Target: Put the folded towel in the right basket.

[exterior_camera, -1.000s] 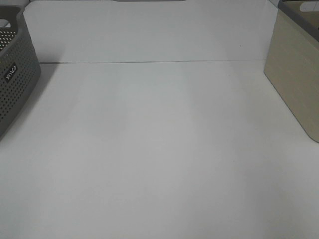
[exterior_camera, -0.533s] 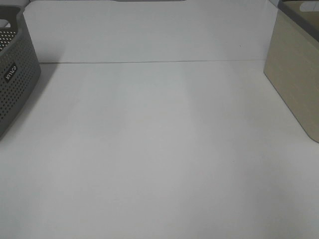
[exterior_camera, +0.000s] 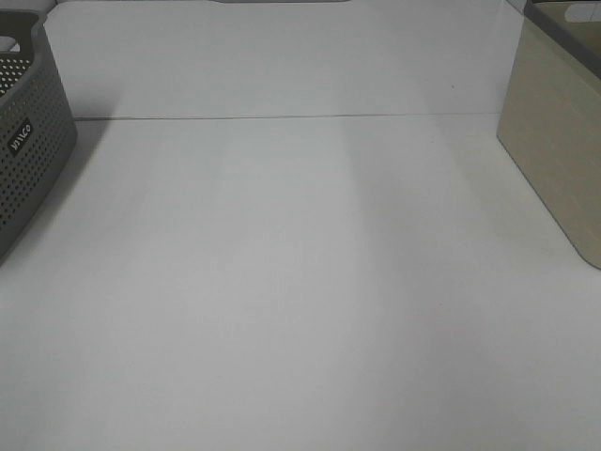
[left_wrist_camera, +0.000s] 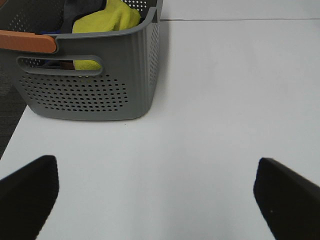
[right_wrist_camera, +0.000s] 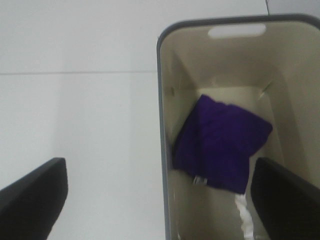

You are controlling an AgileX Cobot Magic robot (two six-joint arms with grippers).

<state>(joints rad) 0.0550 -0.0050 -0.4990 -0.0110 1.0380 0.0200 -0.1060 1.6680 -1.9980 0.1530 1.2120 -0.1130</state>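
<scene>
The folded purple towel (right_wrist_camera: 220,142) lies flat on the floor of the beige right basket (right_wrist_camera: 170,65), seen from above in the right wrist view. My right gripper (right_wrist_camera: 160,200) is open and empty, its dark fingertips (right_wrist_camera: 35,192) spread wide above the basket's near wall. The same basket (exterior_camera: 554,160) stands at the right edge of the high view. My left gripper (left_wrist_camera: 160,195) is open and empty above the bare white table, short of the grey perforated left basket (left_wrist_camera: 95,95). Neither gripper shows in the high view.
The grey basket (exterior_camera: 28,150) stands at the table's left edge and holds a yellow cloth (left_wrist_camera: 107,20) and darker items. It has an orange handle (left_wrist_camera: 27,42). The white table (exterior_camera: 300,282) runs between the two baskets.
</scene>
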